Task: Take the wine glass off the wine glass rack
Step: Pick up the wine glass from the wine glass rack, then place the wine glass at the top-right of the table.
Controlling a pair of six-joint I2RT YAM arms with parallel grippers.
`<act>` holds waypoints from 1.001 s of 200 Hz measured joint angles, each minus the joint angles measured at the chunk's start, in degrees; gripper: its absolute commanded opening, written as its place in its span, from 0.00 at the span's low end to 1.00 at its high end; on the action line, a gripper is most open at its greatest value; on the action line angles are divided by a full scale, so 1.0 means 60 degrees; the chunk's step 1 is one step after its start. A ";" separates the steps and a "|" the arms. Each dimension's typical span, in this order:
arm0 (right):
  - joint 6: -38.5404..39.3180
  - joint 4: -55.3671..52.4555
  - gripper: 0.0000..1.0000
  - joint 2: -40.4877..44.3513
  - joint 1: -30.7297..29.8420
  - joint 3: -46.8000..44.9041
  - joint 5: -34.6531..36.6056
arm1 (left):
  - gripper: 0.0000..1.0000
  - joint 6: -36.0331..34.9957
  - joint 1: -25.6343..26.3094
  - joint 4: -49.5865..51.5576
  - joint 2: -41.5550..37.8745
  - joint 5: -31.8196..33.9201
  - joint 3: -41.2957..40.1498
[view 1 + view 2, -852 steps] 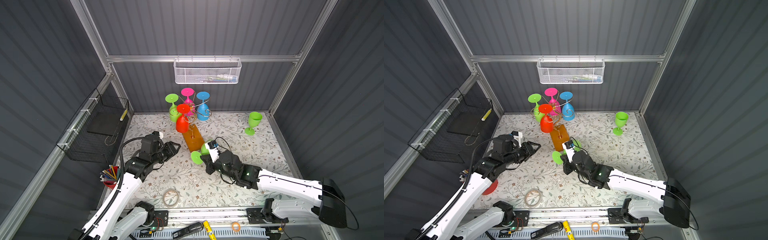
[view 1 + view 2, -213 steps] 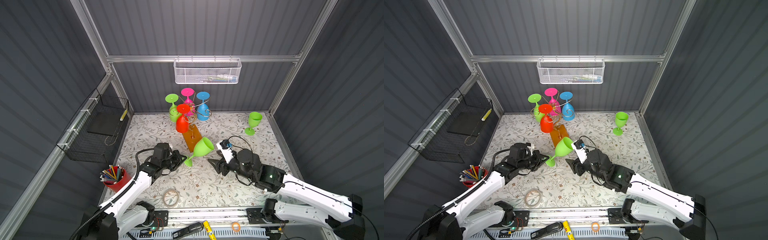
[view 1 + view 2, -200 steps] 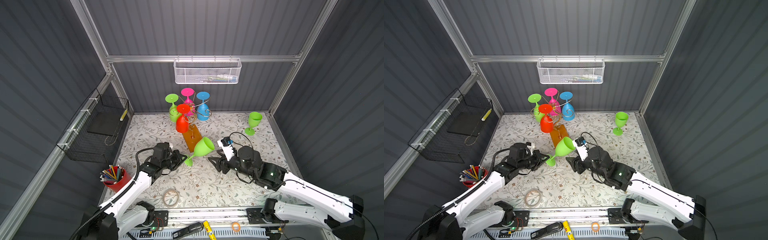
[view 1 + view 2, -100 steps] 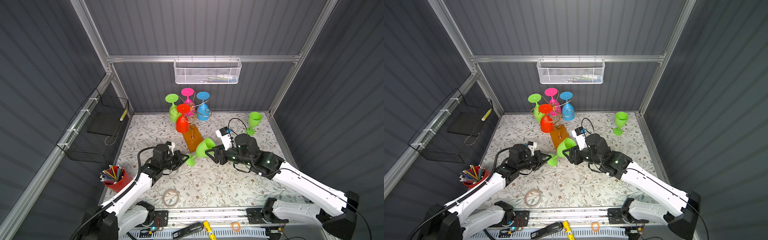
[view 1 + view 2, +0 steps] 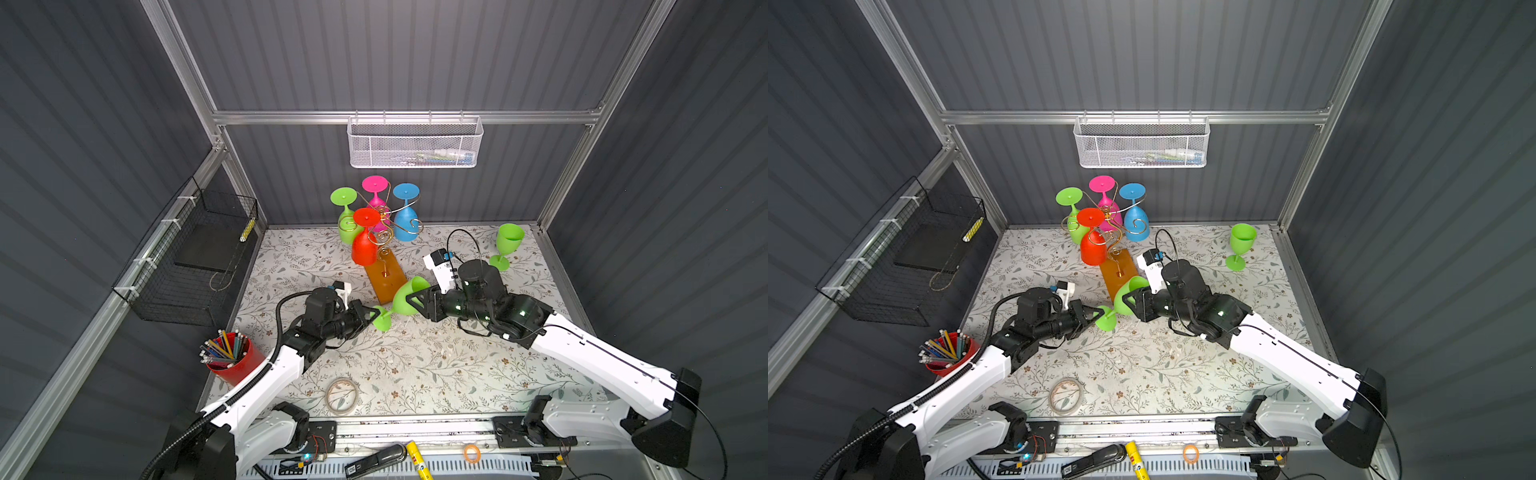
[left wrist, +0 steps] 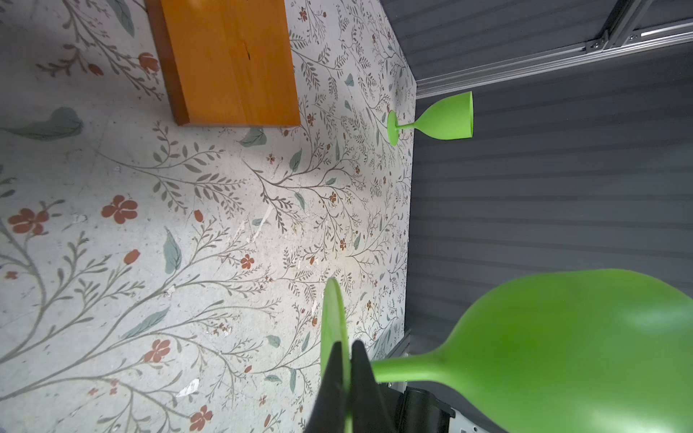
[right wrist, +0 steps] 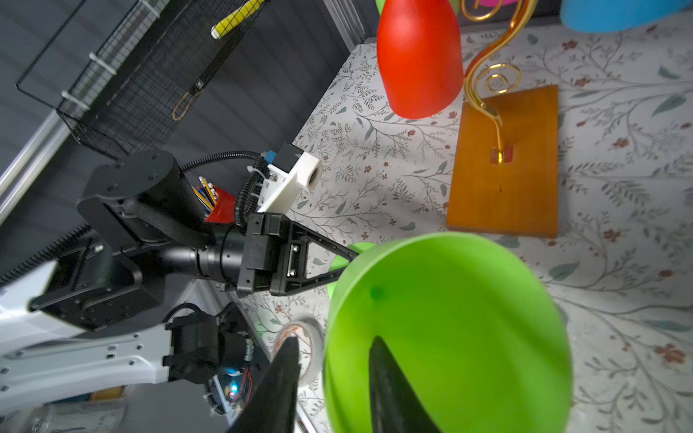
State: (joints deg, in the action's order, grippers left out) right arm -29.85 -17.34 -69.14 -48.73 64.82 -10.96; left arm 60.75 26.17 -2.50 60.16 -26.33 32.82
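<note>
From my console I see the green wine glass (image 5: 405, 296) clear of the wine glass rack (image 5: 386, 277), hanging tilted over the floral mat (image 5: 415, 365) just in front of the rack's wooden base. Its foot points toward the left arm and its mouth toward the right arm. The left gripper (image 6: 347, 350) is pressed together on the flat foot, pinching the disc edge-on. The right gripper (image 7: 333, 339) sits at the bowl's mouth with its jaws spread. One finger reaches inside the bowl and the other stands outside the wall with a gap showing in the right wrist view, so I do not read it as pinching. On the rack a red glass (image 5: 363, 251), a lime glass (image 5: 345, 230), a pink glass (image 5: 375, 184) and a blue glass (image 5: 405, 226) hang upside down. A second green glass (image 5: 508, 243) stands upright near the far right corner, well apart
</note>
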 measured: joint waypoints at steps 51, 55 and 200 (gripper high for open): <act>0.0015 0.0142 0.00 -0.0120 0.0004 0.0095 -0.0142 | 0.11 -0.0033 0.0000 -0.0007 -0.0080 -0.0066 -0.0055; 0.0033 0.0138 0.00 -0.0124 -0.0007 0.0095 -0.0142 | 0.15 -0.0073 0.0000 0.0011 -0.0087 -0.0062 -0.0055; 0.0849 -0.2597 0.00 0.0401 0.1763 0.0106 0.2277 | 0.83 -0.1107 0.0000 0.1705 -0.0729 0.0754 0.0153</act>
State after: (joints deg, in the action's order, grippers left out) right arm -24.75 -32.93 -66.74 -38.15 65.45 2.70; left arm 54.11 26.17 7.73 55.79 -21.80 33.74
